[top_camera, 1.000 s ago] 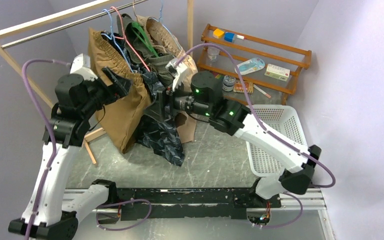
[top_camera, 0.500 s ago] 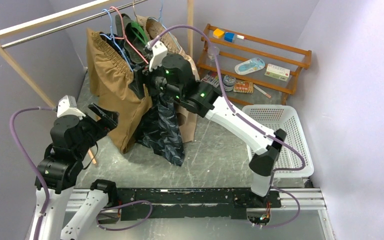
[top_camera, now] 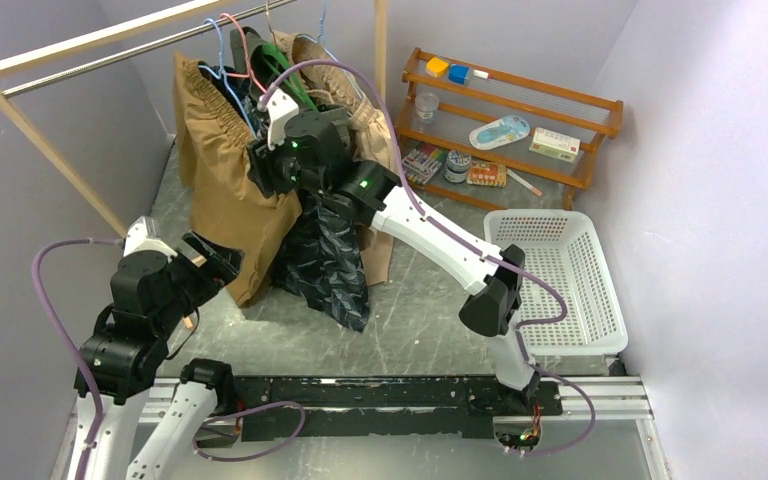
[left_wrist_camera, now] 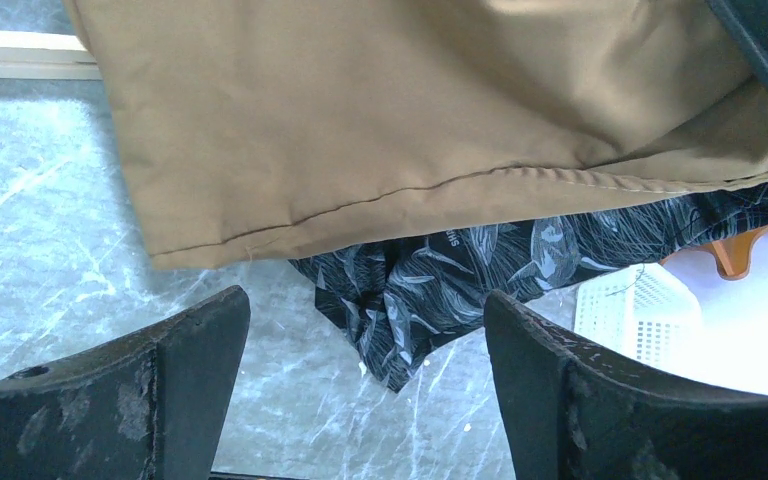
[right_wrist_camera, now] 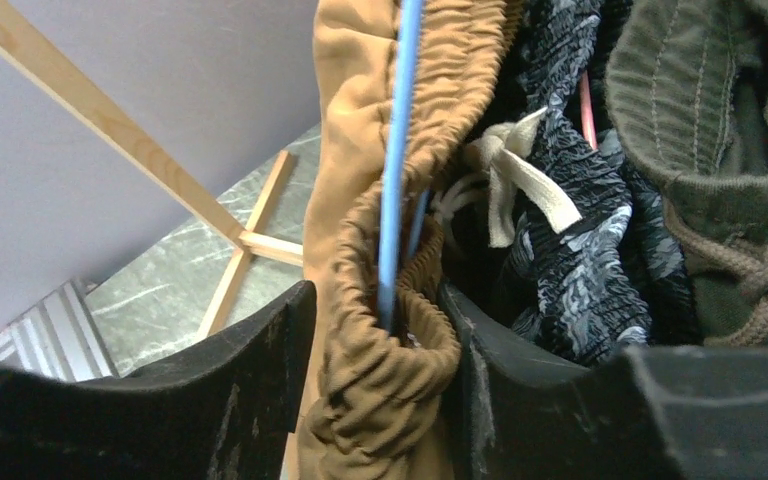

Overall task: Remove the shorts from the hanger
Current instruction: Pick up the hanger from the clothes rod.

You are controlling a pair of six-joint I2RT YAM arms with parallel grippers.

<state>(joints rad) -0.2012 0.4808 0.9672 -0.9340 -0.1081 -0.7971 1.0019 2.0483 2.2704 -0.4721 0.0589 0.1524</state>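
Note:
The tan-brown shorts (top_camera: 230,200) hang on a blue hanger (right_wrist_camera: 395,200) at the left of the rail. The dark navy patterned shorts (top_camera: 325,265), the olive green shorts (top_camera: 260,65) and the light beige shorts (top_camera: 335,75) hang behind them. My right gripper (top_camera: 258,165) is below the rail. In the right wrist view it (right_wrist_camera: 380,340) pinches the bunched tan-brown waistband (right_wrist_camera: 360,100) with the blue hanger wire in it. The navy waistband (right_wrist_camera: 580,250) and olive waistband (right_wrist_camera: 720,130) are to its right. My left gripper (top_camera: 215,262) is open and empty, low beside the tan-brown hem (left_wrist_camera: 360,120).
A white basket (top_camera: 600,260) sits on the floor at the right. A wooden shelf (top_camera: 520,110) with small items stands at the back right. The wooden rack's rail (top_camera: 110,45) and slanted leg (top_camera: 50,150) are at the left.
My right arm has swung left and slightly down to the tan-brown waistband below the rail. My left arm has dropped from the tan-brown shorts down to the lower left.

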